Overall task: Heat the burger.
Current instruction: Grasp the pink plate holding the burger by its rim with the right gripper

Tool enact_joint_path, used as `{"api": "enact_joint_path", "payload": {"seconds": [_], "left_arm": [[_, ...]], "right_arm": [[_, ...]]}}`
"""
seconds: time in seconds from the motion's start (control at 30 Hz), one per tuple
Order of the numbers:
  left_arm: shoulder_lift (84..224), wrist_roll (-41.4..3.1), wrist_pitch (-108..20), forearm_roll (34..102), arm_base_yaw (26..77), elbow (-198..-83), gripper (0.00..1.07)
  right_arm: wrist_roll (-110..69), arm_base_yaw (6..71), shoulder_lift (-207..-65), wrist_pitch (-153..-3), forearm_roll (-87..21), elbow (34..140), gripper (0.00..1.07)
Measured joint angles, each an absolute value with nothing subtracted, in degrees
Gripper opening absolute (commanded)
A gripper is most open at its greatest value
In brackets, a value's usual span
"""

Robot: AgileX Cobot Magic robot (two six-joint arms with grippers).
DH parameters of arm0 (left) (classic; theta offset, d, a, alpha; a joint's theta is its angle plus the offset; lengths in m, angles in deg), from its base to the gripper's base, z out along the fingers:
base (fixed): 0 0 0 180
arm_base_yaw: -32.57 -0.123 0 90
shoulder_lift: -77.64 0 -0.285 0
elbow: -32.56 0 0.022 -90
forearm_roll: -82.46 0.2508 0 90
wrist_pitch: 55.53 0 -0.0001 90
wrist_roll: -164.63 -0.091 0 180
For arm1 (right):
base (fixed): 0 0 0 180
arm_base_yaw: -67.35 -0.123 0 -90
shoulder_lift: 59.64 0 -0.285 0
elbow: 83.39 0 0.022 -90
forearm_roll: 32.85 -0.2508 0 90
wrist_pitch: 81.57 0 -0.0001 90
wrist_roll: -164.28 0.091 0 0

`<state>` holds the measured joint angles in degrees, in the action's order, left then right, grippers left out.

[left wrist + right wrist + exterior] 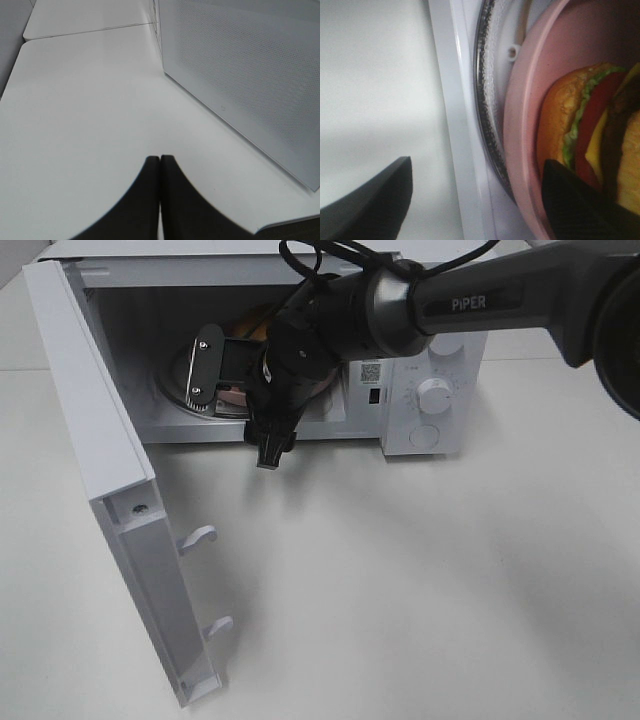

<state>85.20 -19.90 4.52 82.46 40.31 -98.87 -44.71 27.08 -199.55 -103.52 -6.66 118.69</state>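
- Location of burger (585, 125): on pink plate (530, 125), atop glass turntable (487, 100), inside microwave (430, 390); door (110, 470) swung wide open.
- Right gripper (477, 167): spread wide, holding nothing; one finger on the plate side, next to the burger, the other outside the sill (465, 150), above the table (450, 590).
- Deciding relation: burger just inward of the inner finger, deeper in the cavity; round in plan, so no long axis to align with; layers seen edge-on from the wrist.
- Judged next: right gripper staying at the burger, then closing.
- Left gripper (160, 165): pressed shut, empty, high over the table near a perforated panel (240, 75), probably the door's face; judged the nearer arm for the door, the right one nearer the burger.
- Count: one burger, one plate, one microwave, two knobs (435, 395), two latch hooks (200, 537), two grippers.
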Motion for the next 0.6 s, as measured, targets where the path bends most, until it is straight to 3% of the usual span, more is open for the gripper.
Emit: {"api": "enact_joint_path", "payload": {"seconds": [0.6], "left_arm": [[85.20,-19.90,4.52,82.46,40.31,-98.87,0.00]], "right_arm": [[-44.71,29.54,-200.81,-99.05,-6.66,118.69,0.67]]}}
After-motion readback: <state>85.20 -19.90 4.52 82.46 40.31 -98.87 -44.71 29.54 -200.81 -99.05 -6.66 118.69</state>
